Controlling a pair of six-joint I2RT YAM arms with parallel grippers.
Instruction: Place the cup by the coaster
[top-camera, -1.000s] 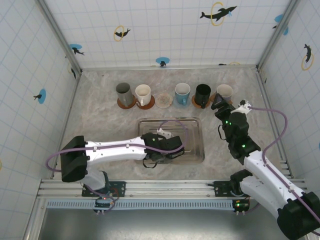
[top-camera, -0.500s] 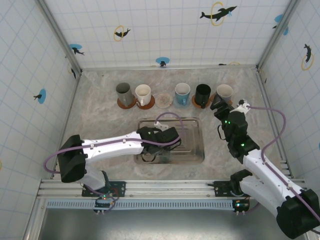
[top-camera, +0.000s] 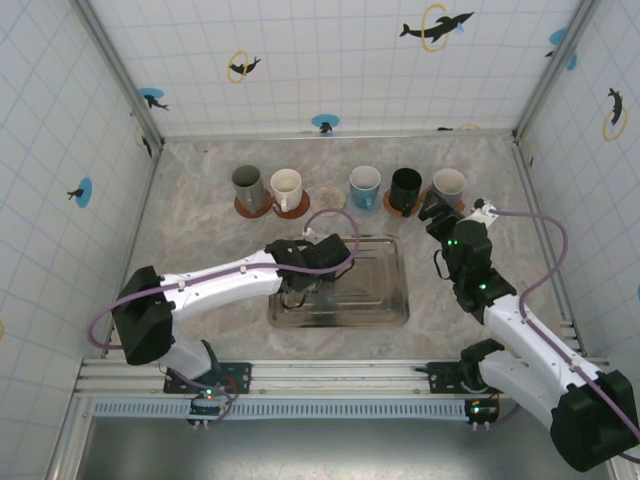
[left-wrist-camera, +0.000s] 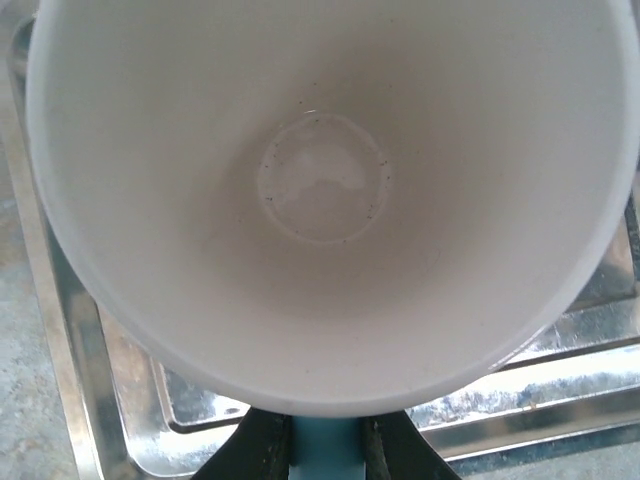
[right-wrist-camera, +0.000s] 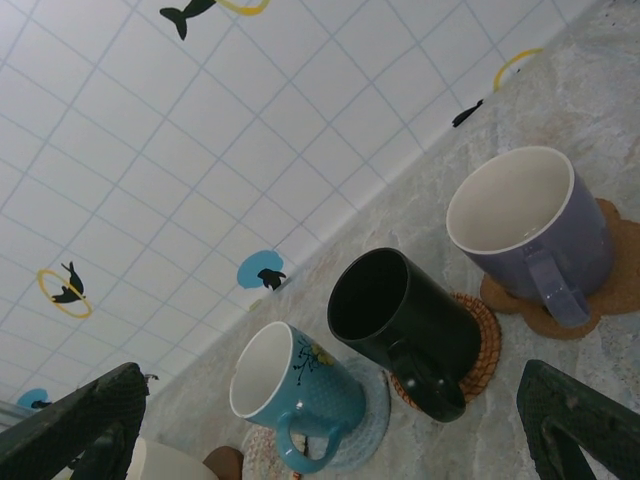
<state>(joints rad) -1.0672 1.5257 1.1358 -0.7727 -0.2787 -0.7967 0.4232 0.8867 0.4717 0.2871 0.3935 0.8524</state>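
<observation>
The left claw (top-camera: 318, 256) is nearly closed, clamped on the cup's teal handle over the far left part of the tray (top-camera: 385, 300). The wrist view looks straight into the cup's mouth. The bare coaster (top-camera: 328, 201) lies just beyond the tray's far edge. The right claw (top-camera: 436, 208) gapes wide and grips nothing. It sits past the tray's far right corner, near the black mug (right-wrist-camera: 400, 320).
</observation>
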